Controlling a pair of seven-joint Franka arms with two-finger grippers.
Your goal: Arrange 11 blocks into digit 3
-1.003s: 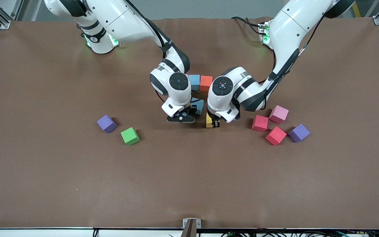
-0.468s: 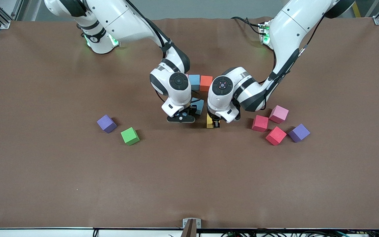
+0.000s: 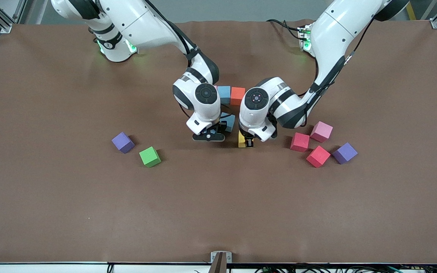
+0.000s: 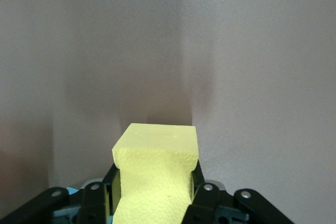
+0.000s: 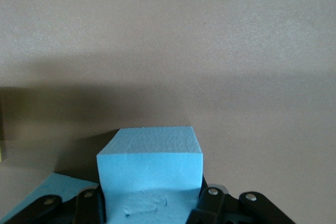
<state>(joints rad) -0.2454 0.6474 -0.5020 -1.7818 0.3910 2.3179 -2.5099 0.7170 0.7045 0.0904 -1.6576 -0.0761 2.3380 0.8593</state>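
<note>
Both arms are crowded over the middle of the brown table (image 3: pixel 51 212), wrists nearly touching, so they hide most of the figure being built. The left gripper (image 3: pixel 248 143) is clenched on a yellow block (image 3: pixel 241 138), squeezing its sides in as the left wrist view (image 4: pixel 156 182) shows. The right gripper (image 3: pixel 208 135) grasps a light blue block (image 5: pixel 149 169), with another light blue block (image 3: pixel 229 122) on the table just beside it. At about twelve o'clock from the two grippers, a light blue cube (image 3: pixel 224 93) and an orange cube (image 3: pixel 238 94) sit touching each other; anything else in that row is hidden by the right arm. At three o'clock from the left gripper there's a loose cluster: two red cubes (image 3: pixel 300 141) (image 3: pixel 318 156), a pink cube (image 3: pixel 321 131) and a purple cube (image 3: pixel 345 152). At nine o'clock from the right gripper sit a green cube (image 3: pixel 150 156) and another purple cube (image 3: pixel 122 142), near each other but apart. No readable writing anywhere. Loads of bare table at six o'clock, toward the front camera, and out toward both ends.
</note>
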